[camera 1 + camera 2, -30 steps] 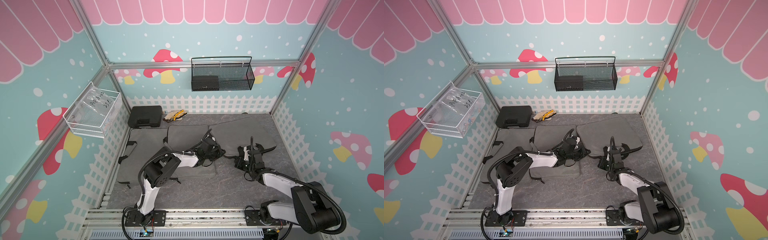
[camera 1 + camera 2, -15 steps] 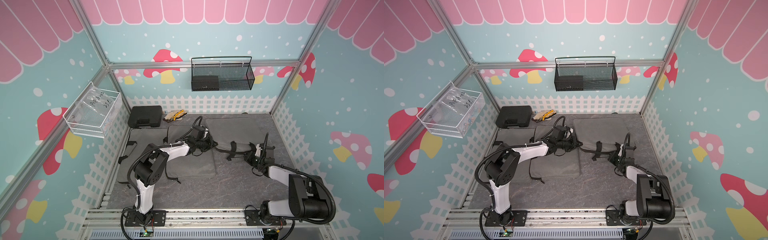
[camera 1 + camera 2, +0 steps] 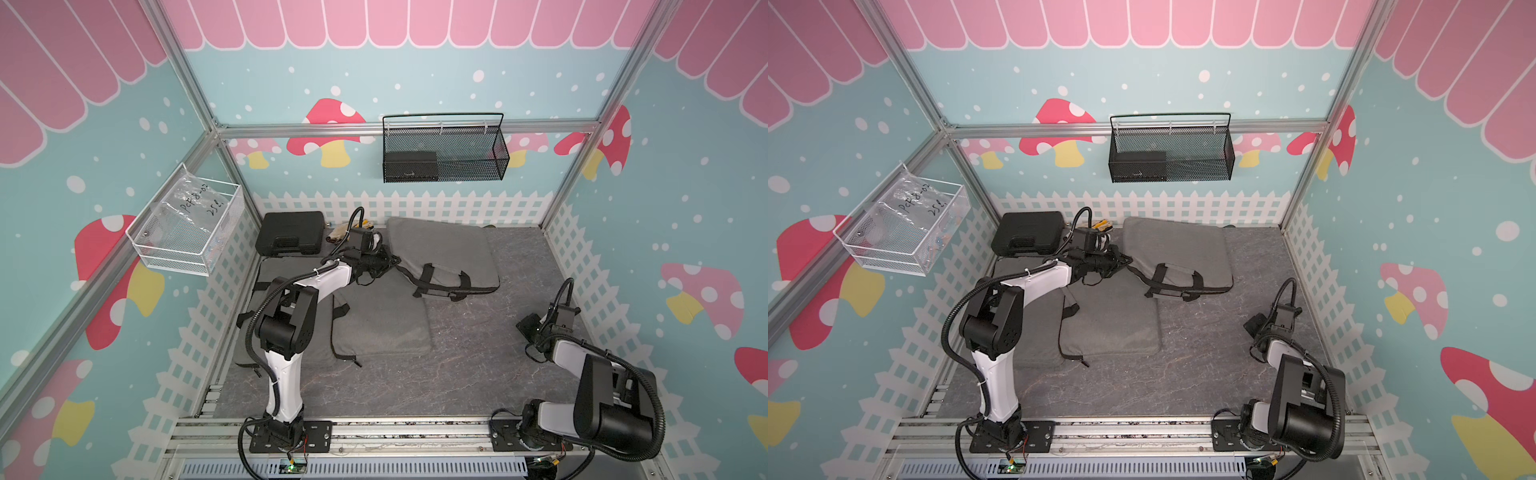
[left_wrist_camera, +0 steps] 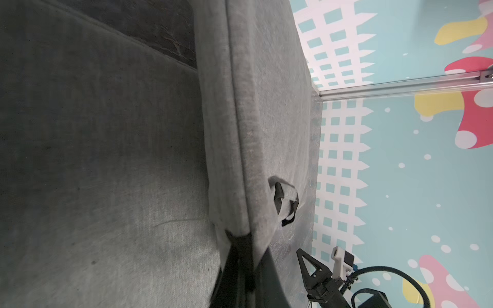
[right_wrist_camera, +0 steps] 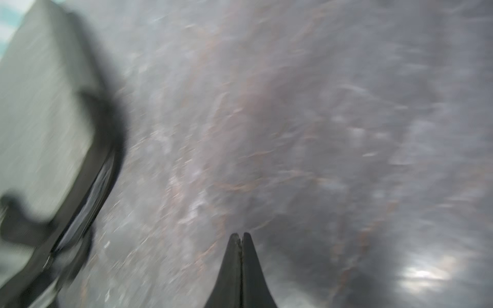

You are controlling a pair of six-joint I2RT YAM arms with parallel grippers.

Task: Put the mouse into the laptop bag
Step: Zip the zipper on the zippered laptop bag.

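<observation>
**Top views.** The laptop bag (image 3: 440, 249) is seen flat at the back of the table (image 3: 478, 374), close to the white fence (image 3: 415, 203). A second ago it lay nearer the middle. The left gripper (image 3: 390, 262) is clenched on the bag corner nearest the left arm, and that arm is stretched farther than before, so the bag is judged to have been dragged back by it. The right gripper (image 3: 524, 325) has been pulled off to the right side, well apart from the bag. The black handles (image 3: 442, 286) it was at have been let go and now lie loose over the bag's front edge. The same layout is shown in both top views (laptop bag (image 3: 1177, 249), left gripper (image 3: 1124, 262), right gripper (image 3: 1252, 325)). A second grey bag (image 3: 382, 324) lies just beside it.

**Left wrist.** The frame is filled by the laptop bag's edge (image 4: 266, 106). A dark strap at its corner runs into the jaws at the bottom of the frame, so a grasp is taken as held. The right gripper (image 4: 306, 264) is seen beyond with its jaws together and nothing between them.

**Right wrist.** The frame is heavily blurred, so motion is judged. The right gripper (image 5: 241, 238) is pressed closed over bare table (image 5: 293, 133) and is empty.

**Mouse.** The mouse is not found in any view, and whether it is already inside the bag cannot be told. No insertion is visible. The freed right gripper is judged available for fetching.
</observation>
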